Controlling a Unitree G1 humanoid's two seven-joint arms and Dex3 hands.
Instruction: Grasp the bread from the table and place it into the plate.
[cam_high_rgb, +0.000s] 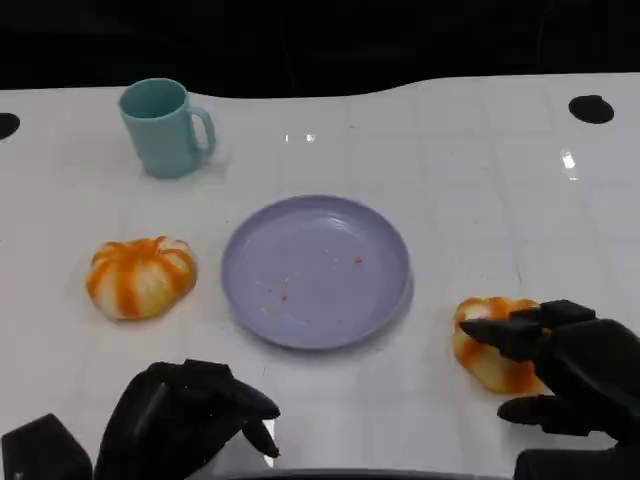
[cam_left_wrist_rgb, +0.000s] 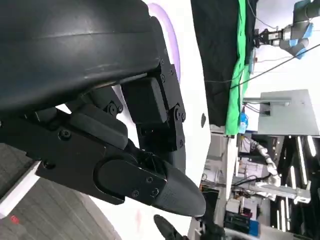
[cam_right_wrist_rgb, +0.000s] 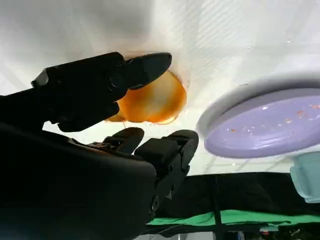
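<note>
My right hand (cam_high_rgb: 560, 375) was at the near right part of the white table (cam_high_rgb: 470, 150), around a bread roll (cam_high_rgb: 490, 345) with orange stripes. One finger lay over the top of the roll and another was below it, on the side nearer to me; the fingers were spread around the bread, but I could not tell if they already pressed on it. In the right wrist view the same roll (cam_right_wrist_rgb: 155, 102) sat on the table between my upper finger and the lower fingers (cam_right_wrist_rgb: 165, 150), close beside the rim of the plate (cam_right_wrist_rgb: 265, 125).

The lilac plate (cam_high_rgb: 316, 270) stood in the middle of the table, with only some small crumbs in it. The roll was just to the right of it, not touching the rim.

My left hand (cam_high_rgb: 190, 415) was at the near left edge, fingers curled in and holding nothing.

A second striped bread (cam_high_rgb: 140, 277) lay to the left of the plate. A teal mug (cam_high_rgb: 162, 127) stood upright at the far left.
</note>
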